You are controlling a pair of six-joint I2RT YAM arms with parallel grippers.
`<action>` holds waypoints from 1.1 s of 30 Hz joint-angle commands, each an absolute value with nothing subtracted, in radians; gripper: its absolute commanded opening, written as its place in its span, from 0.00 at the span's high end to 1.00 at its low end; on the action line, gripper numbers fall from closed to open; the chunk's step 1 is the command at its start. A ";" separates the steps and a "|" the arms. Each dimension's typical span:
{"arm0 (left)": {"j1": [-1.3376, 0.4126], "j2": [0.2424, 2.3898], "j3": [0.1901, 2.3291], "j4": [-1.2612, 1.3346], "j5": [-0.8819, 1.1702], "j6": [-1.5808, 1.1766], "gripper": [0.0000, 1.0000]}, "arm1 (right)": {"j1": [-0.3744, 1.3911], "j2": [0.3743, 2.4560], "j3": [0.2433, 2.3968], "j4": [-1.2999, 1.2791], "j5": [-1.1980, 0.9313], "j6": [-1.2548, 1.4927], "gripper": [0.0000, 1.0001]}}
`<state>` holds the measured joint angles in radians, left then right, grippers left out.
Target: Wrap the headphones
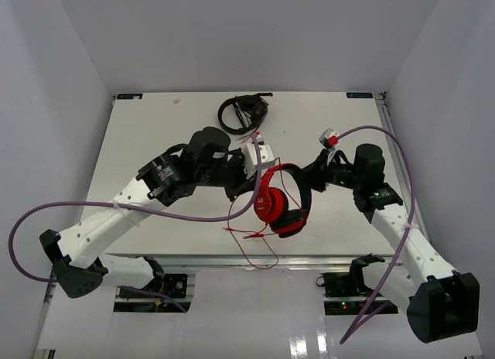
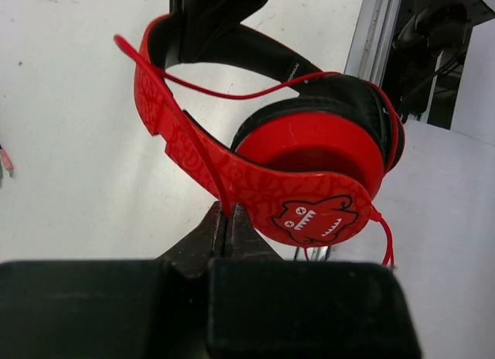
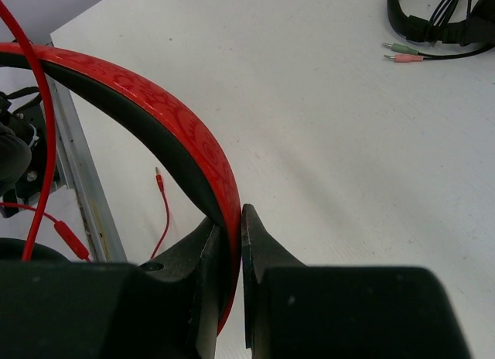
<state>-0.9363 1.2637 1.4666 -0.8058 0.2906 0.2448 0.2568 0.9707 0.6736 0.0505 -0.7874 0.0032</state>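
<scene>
The headphones (image 1: 277, 203) are red over-ear ones with a patterned red headband lined in black, black ear padding and round red earcups; the left wrist view shows a toothy cartoon monster printed at the base of the band beside one cup. They sit between the two arms over the near-middle part of the table (image 1: 155, 135), the band arching up and away from the cups. The right gripper (image 3: 230, 227) is clamped on the headband, one finger on the red outer face and one on the black lining. The left gripper (image 2: 227, 220) has its tips pressed together on the thin red cable (image 2: 203, 154), which runs up along the band, while another strand crosses the opening under the arch. More of the cable trails in loose loops towards the table's near edge, and its plug (image 3: 158, 176) lies on the surface. The table is plain white with a metal rail (image 3: 81, 181) along its near side, enclosed by pale, bare walls. At the far side lie smaller black headphones (image 1: 244, 111), their green and pink plugs (image 3: 402, 52) resting on the tabletop.
</scene>
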 commanded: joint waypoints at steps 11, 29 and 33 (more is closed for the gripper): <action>-0.831 1.140 1.310 -0.716 0.325 0.238 1.00 | 0.183 0.992 0.766 0.077 -0.946 0.146 0.92; -0.751 1.142 1.129 -0.464 0.445 0.188 1.00 | 0.116 0.984 0.870 0.086 -1.085 0.284 0.92; -0.744 1.116 1.054 -0.398 0.467 0.160 1.00 | 0.106 1.000 0.893 0.088 -1.072 0.300 0.92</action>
<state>-0.7567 1.1730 1.1045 -0.4930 0.4187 0.1973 0.1172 0.9927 0.8248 0.0545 -1.0470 0.2251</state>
